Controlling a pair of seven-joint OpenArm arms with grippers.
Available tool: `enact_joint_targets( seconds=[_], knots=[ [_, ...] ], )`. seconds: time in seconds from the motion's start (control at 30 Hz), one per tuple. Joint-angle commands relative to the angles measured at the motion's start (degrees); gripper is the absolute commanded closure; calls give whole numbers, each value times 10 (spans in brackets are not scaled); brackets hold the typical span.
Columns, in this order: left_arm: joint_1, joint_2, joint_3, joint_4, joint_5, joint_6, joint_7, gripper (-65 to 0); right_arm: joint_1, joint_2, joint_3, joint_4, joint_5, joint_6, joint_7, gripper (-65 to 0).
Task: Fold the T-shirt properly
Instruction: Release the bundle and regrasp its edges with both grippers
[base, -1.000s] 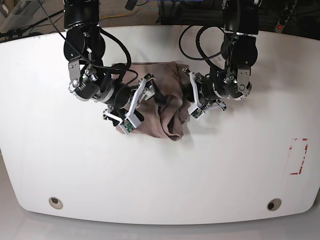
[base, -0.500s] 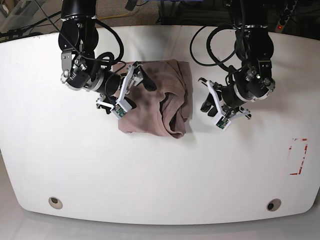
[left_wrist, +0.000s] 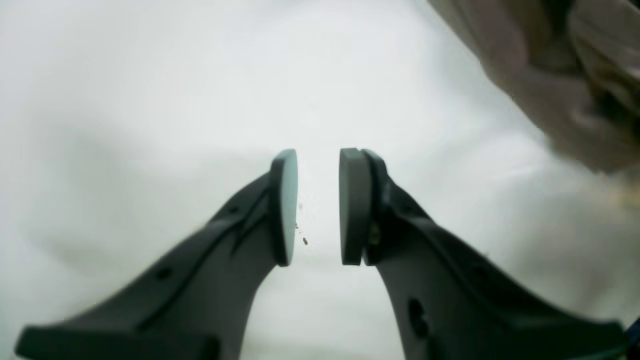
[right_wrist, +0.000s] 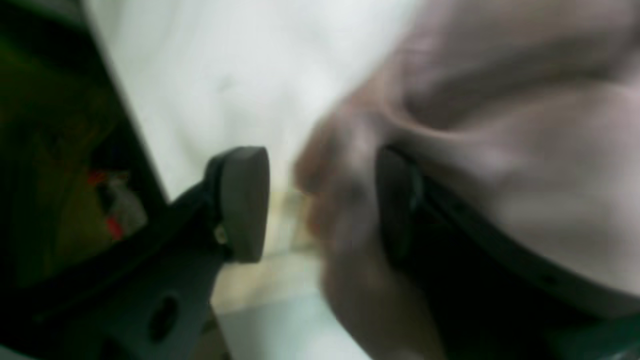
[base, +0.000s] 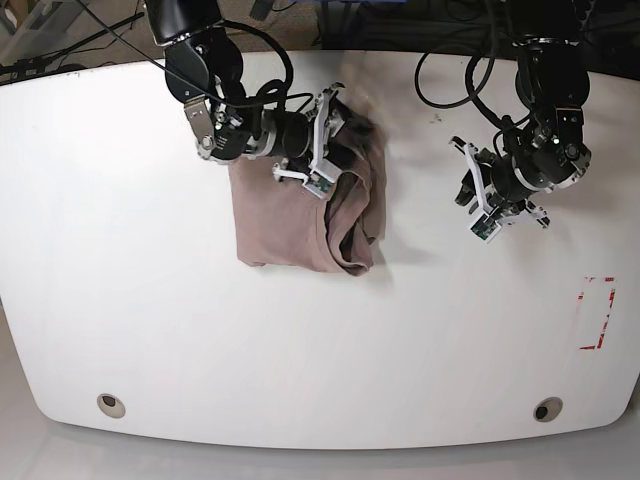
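– Where's your soft dusty mauve-brown T-shirt?

– Bunched on the white tabletop, toward the far edge.

– Your right gripper?

– Over the shirt's upper edge, jaws apart with a blurred fold between them (contact unclear).

– And the left gripper?

– Well apart from the cloth, jaws slightly parted, holding nothing.

I count one T-shirt on my tabletop, my two grippers (left, right), and two tabletop holes.

right tool: pads apart | blurred T-shirt fold between them | white table
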Motion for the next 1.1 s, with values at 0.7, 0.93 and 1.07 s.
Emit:
enact_joint_targets(
  seconds=[0.7,0.93,1.07],
  knots=[
    [-32,-11,137,31,-3,4,-18,-124,124,45,113,-21,14,7,16,-308],
    [-16,-11,134,34,-3,2,-18,-122,163,21,58,-88,13,3,22,-306],
    [-4,-25,124,36,-4,1,-18,-122,164,-9,7,-134,13,2,65,-306]
  ],
)
